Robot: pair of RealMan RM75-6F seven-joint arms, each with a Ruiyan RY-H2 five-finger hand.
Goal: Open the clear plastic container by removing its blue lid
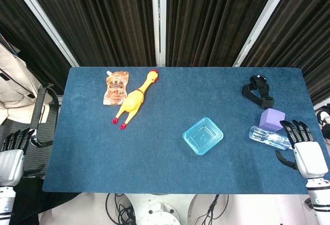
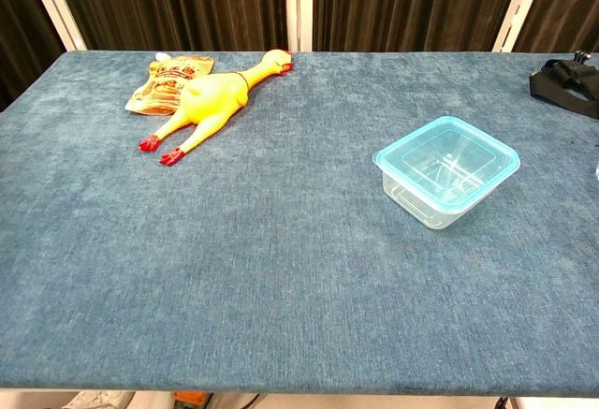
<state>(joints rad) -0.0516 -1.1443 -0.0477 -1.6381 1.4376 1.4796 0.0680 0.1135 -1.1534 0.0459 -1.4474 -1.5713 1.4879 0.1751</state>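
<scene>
**Lidded container untouched, hands idle at table edges**

Clear plastic container [image 2: 445, 169] sitting right of centre on the blue table [image 1: 154, 158], blue lid [image 2: 447, 158] on. Right hand [image 1: 304, 148] at the right edge, fingers apart, grasping nothing, just beside a clear bottle [image 1: 269, 137] and purple block [image 1: 271, 119]. Left hand [image 1: 12, 153] off the left edge, released. Rubber chicken [image 1: 133, 100] overlapping a snack pouch [image 1: 116, 87] far left. Black strap [image 1: 259, 91] at the back right.

Both views are evenly and brightly lit, apparently from overhead. Shadows are faint: a thin one hugs the rubber chicken [image 2: 211, 98] at upper left and a soft one sits under the clear container [image 2: 445, 171]. Its blue lid [image 1: 202, 135] shows mild glare. The dark curtains [image 1: 216, 19] lose detail. Focus is sharp; the head view's edges bend slightly.
</scene>
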